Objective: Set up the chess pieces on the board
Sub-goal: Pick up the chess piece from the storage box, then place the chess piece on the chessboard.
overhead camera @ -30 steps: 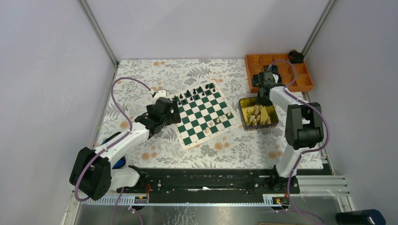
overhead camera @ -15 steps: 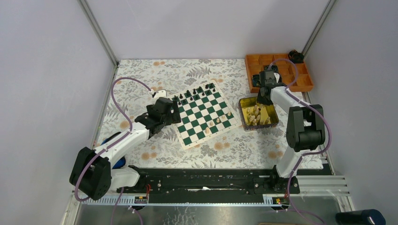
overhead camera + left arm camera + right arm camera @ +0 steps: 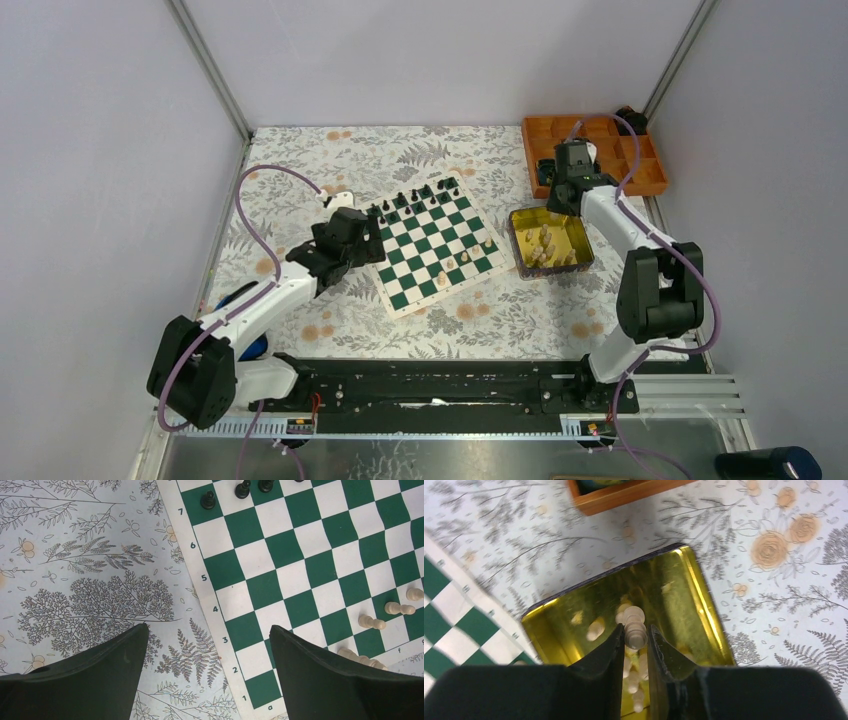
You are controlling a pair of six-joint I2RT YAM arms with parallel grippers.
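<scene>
While the left gripper [image 3: 208,628] hangs with its jaws spread wide above the numbered edge of the board [image 3: 300,570], black chess pieces [image 3: 207,500] stand ahead of it on the far rows. Several cream pieces [image 3: 372,623] sit just off its right finger. The right gripper [image 3: 636,637] is pinched narrow on a cream piece [image 3: 635,622], seemingly lifted, though the view is blurred. Directly beneath it is the gold tin [image 3: 704,605], and an orange tray [image 3: 624,495] lies beyond.

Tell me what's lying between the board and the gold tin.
Only bare floral tablecloth separates the board from the gold tin, per the right wrist view.
</scene>
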